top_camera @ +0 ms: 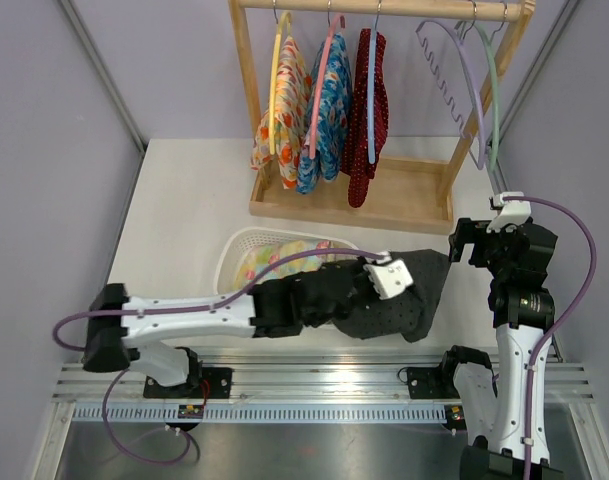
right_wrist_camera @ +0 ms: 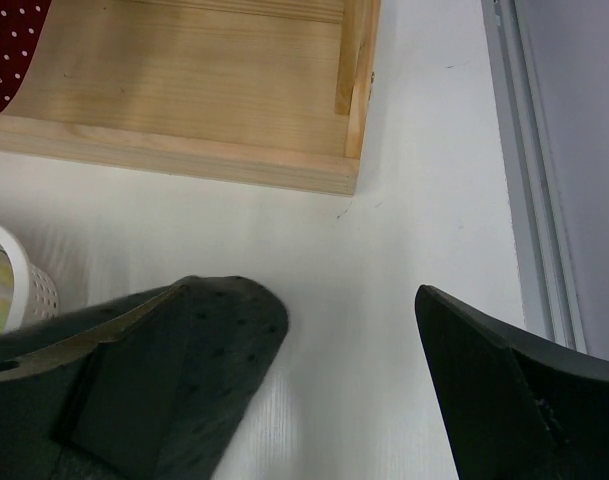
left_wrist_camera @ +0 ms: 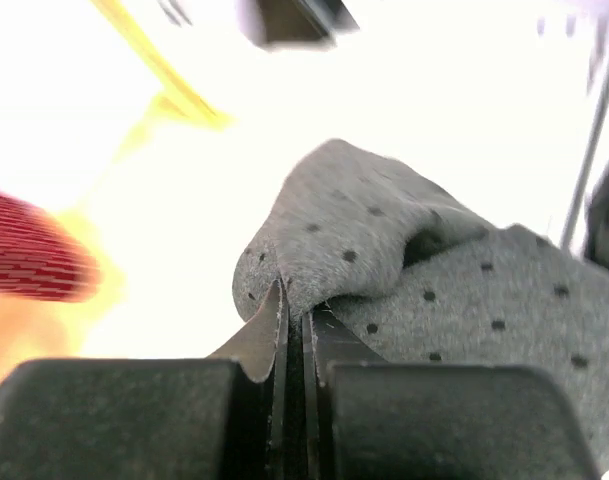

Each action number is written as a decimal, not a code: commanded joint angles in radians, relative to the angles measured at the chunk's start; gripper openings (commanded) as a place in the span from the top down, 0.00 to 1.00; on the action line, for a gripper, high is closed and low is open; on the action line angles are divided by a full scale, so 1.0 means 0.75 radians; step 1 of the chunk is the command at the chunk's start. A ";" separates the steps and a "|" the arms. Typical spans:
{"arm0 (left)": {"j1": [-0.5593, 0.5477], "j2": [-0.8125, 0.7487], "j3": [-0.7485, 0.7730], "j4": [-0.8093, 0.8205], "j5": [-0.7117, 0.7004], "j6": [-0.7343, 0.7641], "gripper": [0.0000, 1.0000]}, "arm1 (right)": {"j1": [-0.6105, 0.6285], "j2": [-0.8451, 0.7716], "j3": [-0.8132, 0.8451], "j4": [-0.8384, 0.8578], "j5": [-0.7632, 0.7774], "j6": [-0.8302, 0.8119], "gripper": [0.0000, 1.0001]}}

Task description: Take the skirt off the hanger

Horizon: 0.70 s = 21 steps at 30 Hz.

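The dark grey dotted skirt (top_camera: 416, 298) is off the hangers and hangs bunched over the table in front of the rack. My left gripper (top_camera: 389, 278) is shut on a fold of it; the left wrist view shows the jaws (left_wrist_camera: 294, 305) pinched together on the grey fabric (left_wrist_camera: 384, 235). My right gripper (top_camera: 472, 242) is open and empty just right of the skirt, over the white table. In the right wrist view (right_wrist_camera: 304, 292) the skirt's dotted edge (right_wrist_camera: 239, 335) lies by the left finger. An empty purple hanger (top_camera: 454, 80) and a green one (top_camera: 494, 100) hang on the rack.
The wooden rack (top_camera: 384, 195) stands at the back with three garments on yellow, pink and blue hangers (top_camera: 319, 110); its base shows in the right wrist view (right_wrist_camera: 184, 90). A white basket (top_camera: 239, 250) with floral cloth sits left of the skirt, under my left arm. Grey walls close both sides.
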 commanded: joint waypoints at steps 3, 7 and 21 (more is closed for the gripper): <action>0.000 -0.282 0.088 0.061 -0.349 0.132 1.00 | -0.014 -0.002 0.002 0.066 0.038 0.012 0.01; 0.006 -0.367 0.200 -0.029 -0.504 0.208 1.00 | -0.020 -0.004 -0.002 0.066 0.038 0.014 0.01; 0.049 -0.653 0.196 -0.397 -0.764 -0.112 1.00 | -0.032 -0.004 -0.006 0.073 0.046 0.010 0.01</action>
